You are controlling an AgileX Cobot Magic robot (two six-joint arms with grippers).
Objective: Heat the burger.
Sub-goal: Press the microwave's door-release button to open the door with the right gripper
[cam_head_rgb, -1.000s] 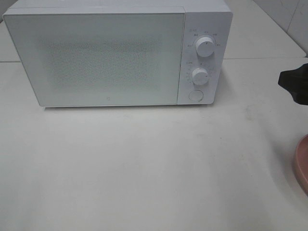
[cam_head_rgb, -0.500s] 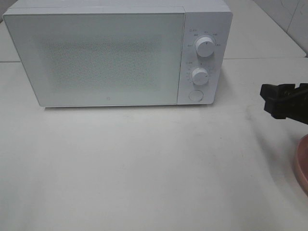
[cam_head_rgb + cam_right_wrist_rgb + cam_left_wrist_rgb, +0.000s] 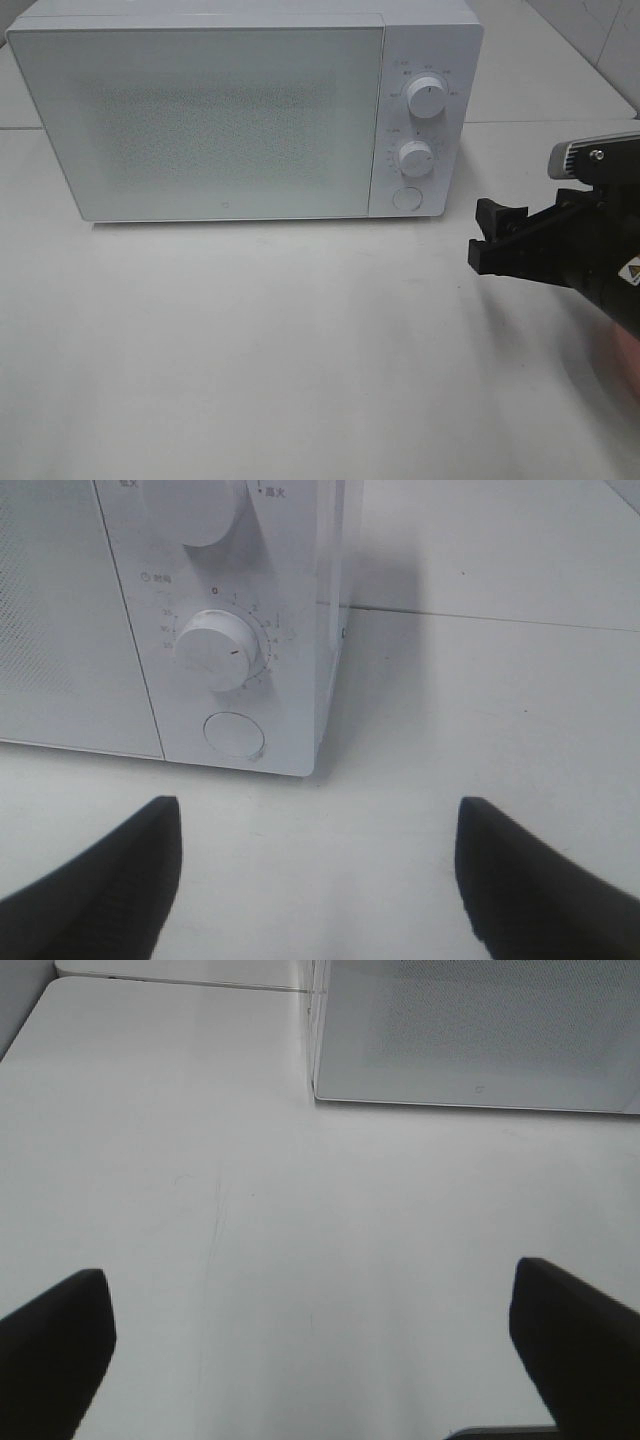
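Burger out of sight in every view (we cannot tell where it sits), while the white microwave (image 3: 200,120) stands shut at the far side of the table (image 3: 300,350). We see the right gripper (image 3: 484,238) hovering just right of the microwave's control panel, jaws spread wide and empty. The left gripper (image 3: 308,1275), facing the microwave's left front corner, gapes empty too.

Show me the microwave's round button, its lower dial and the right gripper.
round button (image 3: 233,734), right wrist view, centre of its face.
lower dial (image 3: 215,650), right wrist view, middle of the knob.
right gripper (image 3: 484,236), exterior high view, midway between its fingertips.
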